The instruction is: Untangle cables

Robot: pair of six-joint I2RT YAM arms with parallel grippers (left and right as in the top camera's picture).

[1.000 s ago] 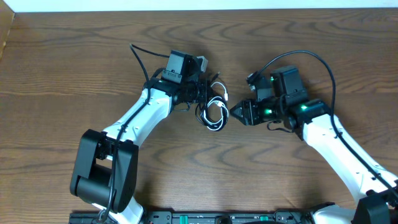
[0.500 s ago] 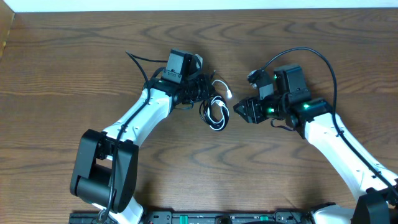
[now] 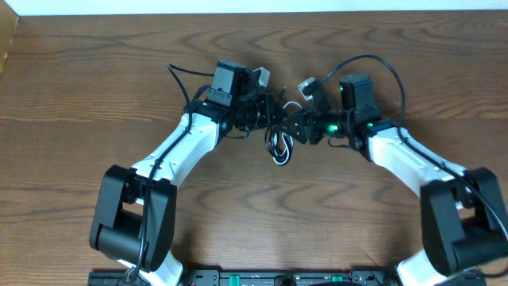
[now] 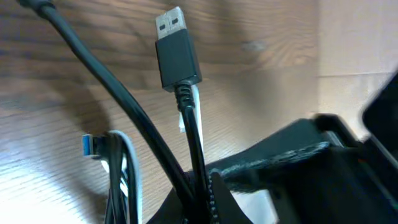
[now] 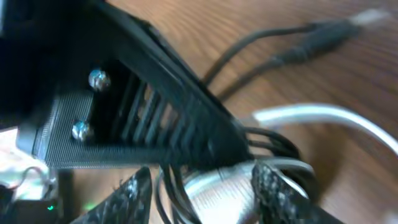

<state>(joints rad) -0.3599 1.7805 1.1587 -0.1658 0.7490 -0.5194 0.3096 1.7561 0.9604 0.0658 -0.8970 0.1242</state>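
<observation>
The cables lie knotted between my two grippers at the table's middle. A white cable (image 3: 281, 161) hangs out of the knot as a small loop, with black cable (image 3: 271, 143) strands beside it. My left gripper (image 3: 266, 117) is shut on the black cable (image 4: 149, 137), whose USB plug (image 4: 177, 46) sticks up past the fingers. The white cable (image 4: 132, 167) with a blue-tipped plug (image 4: 92, 145) runs beside it. My right gripper (image 3: 296, 127) is pushed into the knot from the right. In the right wrist view my right gripper (image 5: 202, 196) is open, with the white cable (image 5: 311, 114) and black strands between its fingers (image 5: 273, 190).
The left arm's thick black wire (image 3: 178, 75) curls off behind its wrist. The right arm's wire (image 3: 381, 63) arches over its camera. The left gripper's ribbed black finger (image 5: 155, 118) crowds the right wrist view. A pale wall strip (image 3: 254, 6) marks the table's far edge.
My right gripper has moved left into the knot, its fingers now around the cables. The left gripper has held its grip with little movement, and the loop has shifted slightly.
</observation>
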